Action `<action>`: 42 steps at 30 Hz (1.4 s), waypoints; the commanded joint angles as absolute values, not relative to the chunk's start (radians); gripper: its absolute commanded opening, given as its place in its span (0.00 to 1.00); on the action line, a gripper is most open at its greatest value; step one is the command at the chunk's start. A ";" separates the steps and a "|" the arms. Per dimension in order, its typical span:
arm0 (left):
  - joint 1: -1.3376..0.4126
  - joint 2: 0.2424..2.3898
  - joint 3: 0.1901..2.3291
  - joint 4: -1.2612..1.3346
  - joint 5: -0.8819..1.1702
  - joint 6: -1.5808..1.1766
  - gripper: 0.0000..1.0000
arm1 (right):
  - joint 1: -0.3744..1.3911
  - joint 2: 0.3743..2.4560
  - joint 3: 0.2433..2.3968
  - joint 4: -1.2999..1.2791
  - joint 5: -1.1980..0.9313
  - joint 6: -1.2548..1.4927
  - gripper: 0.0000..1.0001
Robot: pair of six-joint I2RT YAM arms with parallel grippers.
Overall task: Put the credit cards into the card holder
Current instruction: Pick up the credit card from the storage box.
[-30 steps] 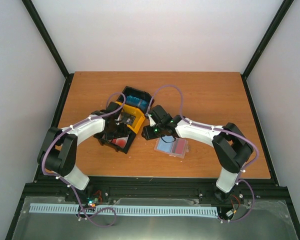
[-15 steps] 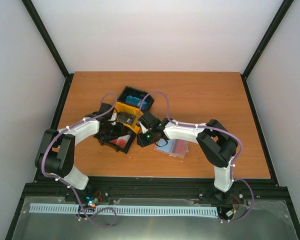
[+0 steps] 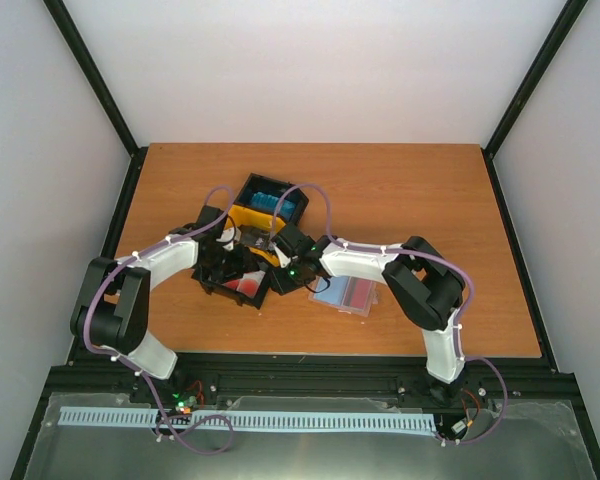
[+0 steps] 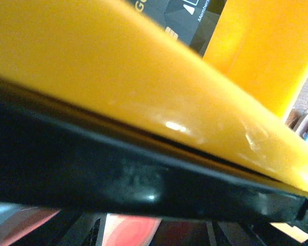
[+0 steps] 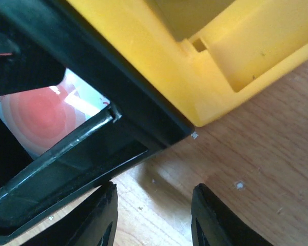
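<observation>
I think the right fingers (image 5: 100, 220), partly open and empty, should clear the black plastic bin wall (image 5: 118, 87) toward the thin red plastic card (image 5: 38, 115) at ten o'clock (the spread of the left fingers (image 3: 228, 263) is not visible).

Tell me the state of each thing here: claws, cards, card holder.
Right claw: open, empty, beside near black bin.
Left claw: at that bin; opening hidden.
Red card: in near black bin.
Black card: in yellow bin.
Blue card: in far black bin.
Card holder: flat on table, ungripped.
</observation>
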State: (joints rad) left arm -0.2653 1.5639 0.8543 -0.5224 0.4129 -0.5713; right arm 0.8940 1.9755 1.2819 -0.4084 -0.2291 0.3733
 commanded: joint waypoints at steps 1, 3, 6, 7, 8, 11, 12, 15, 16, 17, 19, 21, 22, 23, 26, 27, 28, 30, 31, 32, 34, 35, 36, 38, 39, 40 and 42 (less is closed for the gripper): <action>-0.260 1.540 0.858 -0.528 0.502 -0.558 0.54 | 0.908 2.004 1.314 -0.400 -0.238 0.357 0.41; -0.261 1.529 0.849 -0.516 0.522 -0.557 0.54 | 0.908 2.011 1.317 -0.397 -0.239 0.358 0.40; -0.261 1.518 0.835 -0.507 0.540 -0.553 0.53 | 0.908 2.014 1.316 -0.391 -0.240 0.360 0.41; -0.261 1.512 0.831 -0.506 0.549 -0.550 0.52 | 0.908 2.016 1.318 -0.390 -0.241 0.360 0.40; -0.261 1.505 0.826 -0.505 0.559 -0.547 0.51 | 0.907 2.018 1.317 -0.390 -0.240 0.360 0.40; -0.261 1.482 0.814 -0.509 0.571 -0.542 0.51 | 0.908 2.019 1.316 -0.388 -0.239 0.361 0.40; -0.261 1.475 0.809 -0.510 0.576 -0.540 0.49 | 0.907 2.019 1.316 -0.388 -0.241 0.360 0.40; -0.261 1.465 0.800 -0.518 0.598 -0.531 0.46 | 0.908 2.020 1.315 -0.382 -0.245 0.359 0.40; -0.261 1.463 0.797 -0.521 0.603 -0.530 0.46 | 0.908 2.018 1.314 -0.381 -0.246 0.357 0.40; -0.261 1.460 0.794 -0.524 0.607 -0.529 0.45 | 0.908 2.017 1.314 -0.380 -0.245 0.357 0.40; -0.261 1.455 0.790 -0.530 0.613 -0.528 0.45 | 0.908 2.019 1.315 -0.380 -0.244 0.356 0.40; -0.261 1.453 0.787 -0.533 0.628 -0.527 0.45 | 0.908 2.019 1.316 -0.380 -0.242 0.357 0.40; -0.261 1.456 0.786 -0.536 0.640 -0.525 0.45 | 0.908 2.019 1.316 -0.380 -0.241 0.356 0.40; -0.261 1.463 0.784 -0.539 0.650 -0.526 0.45 | 0.908 2.019 1.316 -0.380 -0.240 0.356 0.40; -0.261 1.471 0.788 -0.545 0.670 -0.531 0.45 | 0.908 2.020 1.318 -0.382 -0.238 0.356 0.40; -0.262 1.473 0.790 -0.545 0.660 -0.532 0.46 | 0.908 2.022 1.321 -0.383 -0.237 0.358 0.40; -0.261 1.475 0.795 -0.547 0.658 -0.534 0.46 | 0.908 2.023 1.322 -0.385 -0.236 0.358 0.40; -0.261 1.489 0.803 -0.548 0.682 -0.536 0.46 | 0.908 2.023 1.322 -0.387 -0.233 0.359 0.40; -0.261 1.497 0.806 -0.551 0.691 -0.540 0.46 | 0.908 2.023 1.324 -0.388 -0.230 0.360 0.40; -0.261 1.504 0.808 -0.557 0.700 -0.543 0.46 | 0.908 2.023 1.324 -0.389 -0.228 0.361 0.40; -0.261 1.516 0.808 -0.569 0.720 -0.549 0.46 | 0.908 2.025 1.323 -0.392 -0.224 0.361 0.40; -0.261 1.520 0.808 -0.574 0.737 -0.552 0.46 | 0.908 2.024 1.323 -0.393 -0.222 0.362 0.40; -0.261 1.527 0.805 -0.575 0.758 -0.554 0.47 | 0.908 2.025 1.324 -0.394 -0.220 0.362 0.40; -0.261 1.541 0.804 -0.578 0.806 -0.545 0.48 | 0.908 2.025 1.325 -0.395 -0.218 0.364 0.40; -0.262 1.542 0.805 -0.576 0.807 -0.543 0.48 | 0.908 2.025 1.324 -0.396 -0.217 0.364 0.40; -0.261 1.541 0.807 -0.577 0.794 -0.542 0.48 | 0.907 2.025 1.325 -0.396 -0.217 0.365 0.40; -0.262 1.542 0.819 -0.587 0.756 -0.529 0.48 | 0.908 2.025 1.325 -0.397 -0.214 0.368 0.40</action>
